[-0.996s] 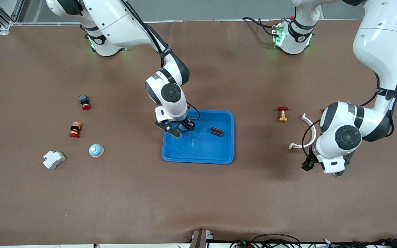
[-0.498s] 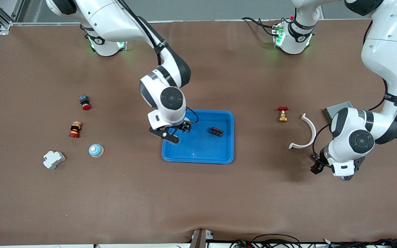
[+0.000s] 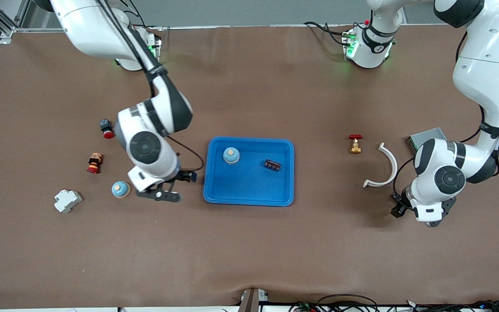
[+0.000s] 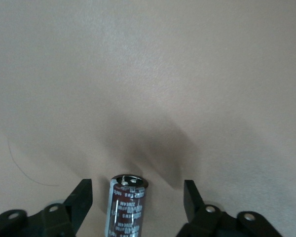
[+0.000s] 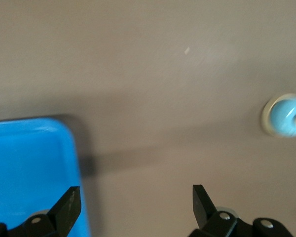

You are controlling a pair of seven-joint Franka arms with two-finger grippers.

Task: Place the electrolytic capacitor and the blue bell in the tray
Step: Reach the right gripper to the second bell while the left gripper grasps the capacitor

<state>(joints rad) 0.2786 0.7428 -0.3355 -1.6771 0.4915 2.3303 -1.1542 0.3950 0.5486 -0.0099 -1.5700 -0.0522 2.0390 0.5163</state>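
The bright blue tray point(image 3: 215, 197) sits mid-table and holds a blue bell point(image 3: 231, 155) and a small dark component point(image 3: 272, 164). A second blue bell point(image 3: 121, 189) stands on the table toward the right arm's end and also shows in the right wrist view point(image 5: 285, 116). My right gripper point(image 3: 169, 187) is open and empty, well above the table between that bell and the tray point(image 5: 34, 163). My left gripper point(image 3: 399, 206) is open, low at the left arm's end. A dark electrolytic capacitor point(image 4: 128, 207) lies between its jaws, with a gap on each side.
A brass valve with a red handle point(image 3: 355, 144), a white curved piece point(image 3: 386, 167) and a grey metal box point(image 3: 422, 138) lie near the left arm. A white breaker point(image 3: 67, 200) and two red-capped buttons point(image 3: 107, 128) point(image 3: 95, 163) lie at the right arm's end.
My right gripper left the blue bell in the tray and moved out over the table toward the second bell. My left arm shifted slightly toward its end of the table.
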